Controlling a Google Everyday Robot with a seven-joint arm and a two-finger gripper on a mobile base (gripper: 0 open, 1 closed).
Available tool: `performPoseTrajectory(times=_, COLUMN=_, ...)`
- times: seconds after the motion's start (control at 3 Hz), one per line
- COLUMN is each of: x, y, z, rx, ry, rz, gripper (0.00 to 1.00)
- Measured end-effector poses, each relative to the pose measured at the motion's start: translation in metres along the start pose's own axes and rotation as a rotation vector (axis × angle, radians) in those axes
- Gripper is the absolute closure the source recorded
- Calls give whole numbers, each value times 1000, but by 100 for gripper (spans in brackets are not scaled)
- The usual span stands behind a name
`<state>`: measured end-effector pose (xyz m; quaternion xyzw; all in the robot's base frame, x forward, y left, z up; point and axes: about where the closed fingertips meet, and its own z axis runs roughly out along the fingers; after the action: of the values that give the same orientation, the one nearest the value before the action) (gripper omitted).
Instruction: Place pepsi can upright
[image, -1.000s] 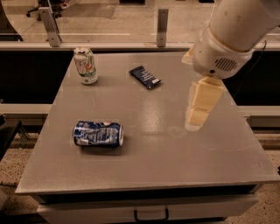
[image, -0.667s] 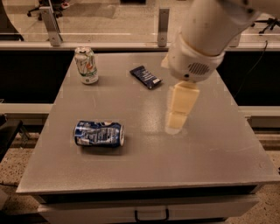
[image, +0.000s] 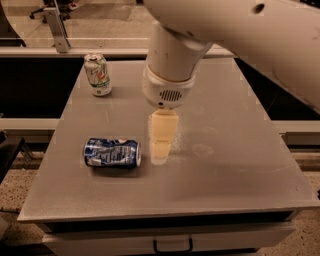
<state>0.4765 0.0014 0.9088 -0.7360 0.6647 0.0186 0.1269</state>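
Observation:
The pepsi can (image: 112, 153), dark blue with white print and silver ends, lies on its side on the grey table (image: 230, 170), left of centre. My gripper (image: 160, 149) hangs from the white arm and points down at the table just to the right of the can's end, close beside it. It holds nothing that I can see.
A white-and-green can (image: 97, 75) stands upright at the table's far left. My white arm (image: 172, 60) covers the far middle of the table and hides what lies behind it. The table's front edge (image: 165, 214) is near; a drawer handle (image: 172, 246) is below.
The arm has swung left across the table, bringing the gripper from the right side to just beside the pepsi can. It now hides the flat dark blue packet. The cans have not moved.

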Motion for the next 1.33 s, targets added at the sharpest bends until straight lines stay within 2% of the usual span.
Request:
performPoseTrajectory(times=0.33, x=-18, y=1, z=27, rx=-50, ry=25, rz=-21, gripper=0)
performPoseTrajectory(times=1.0, x=-43, y=12, z=65, rx=-127, ry=68, rz=-25, gripper=0)
performPoseTrajectory(times=1.33, x=-50, y=18, z=73, rx=-143, ry=81, rz=-17, gripper=0)
